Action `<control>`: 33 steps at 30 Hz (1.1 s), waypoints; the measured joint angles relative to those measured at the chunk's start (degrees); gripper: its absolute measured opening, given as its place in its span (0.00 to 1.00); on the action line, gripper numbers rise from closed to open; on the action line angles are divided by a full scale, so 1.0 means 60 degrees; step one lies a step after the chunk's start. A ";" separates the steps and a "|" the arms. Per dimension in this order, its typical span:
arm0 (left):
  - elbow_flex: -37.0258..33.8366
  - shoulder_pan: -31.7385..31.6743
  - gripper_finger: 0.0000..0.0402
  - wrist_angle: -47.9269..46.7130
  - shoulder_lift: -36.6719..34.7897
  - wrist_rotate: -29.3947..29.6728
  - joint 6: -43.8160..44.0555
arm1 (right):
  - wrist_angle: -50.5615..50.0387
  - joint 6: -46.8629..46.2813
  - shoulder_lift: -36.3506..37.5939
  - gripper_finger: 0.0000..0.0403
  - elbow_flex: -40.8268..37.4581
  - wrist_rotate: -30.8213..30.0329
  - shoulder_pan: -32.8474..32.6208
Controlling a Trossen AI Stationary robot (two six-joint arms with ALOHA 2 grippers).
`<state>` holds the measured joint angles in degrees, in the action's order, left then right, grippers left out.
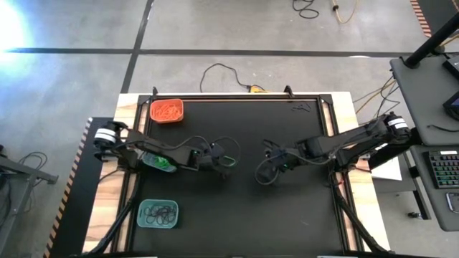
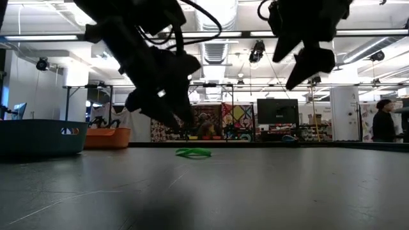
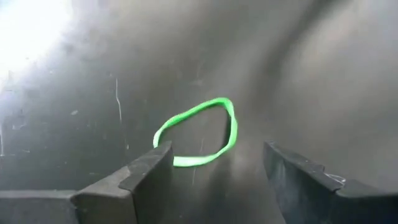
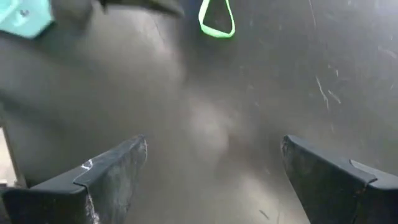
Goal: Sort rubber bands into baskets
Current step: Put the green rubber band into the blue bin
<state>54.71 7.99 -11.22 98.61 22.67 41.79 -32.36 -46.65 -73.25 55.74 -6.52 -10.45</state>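
A black table mat [image 1: 237, 215], a keyboard [image 1: 445, 169], and floor cables [image 1: 215, 70].

Two dark jointed arms, white collars near the bases, black looping cables, blunt dark gripper fingers [image 3: 146, 180]

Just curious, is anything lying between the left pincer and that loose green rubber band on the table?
No. In the left wrist view the open left pincer frames the green rubber band with only bare black table between.

Grey concrete floor [image 1: 72, 79], ceiling strip lights [image 2: 57, 37]
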 joint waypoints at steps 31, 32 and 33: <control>0.0091 -0.0502 0.51 0.1512 0.1627 -0.1004 -0.3341 | -0.0979 -0.2556 -0.0476 0.89 0.0974 -0.4590 -0.1594; 0.0180 -0.0495 0.47 0.1449 0.1712 -0.0993 -0.3342 | -0.0985 -0.2554 -0.0546 0.89 0.0974 -0.4634 -0.1594; 0.0268 -0.0492 0.44 0.1403 0.1791 -0.0993 -0.3335 | -0.0965 -0.2555 -0.0625 0.89 0.0974 -0.4687 -0.1588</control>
<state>56.32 5.04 -2.80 109.35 16.71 21.78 -38.15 -61.98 -77.00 61.58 -34.64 -19.98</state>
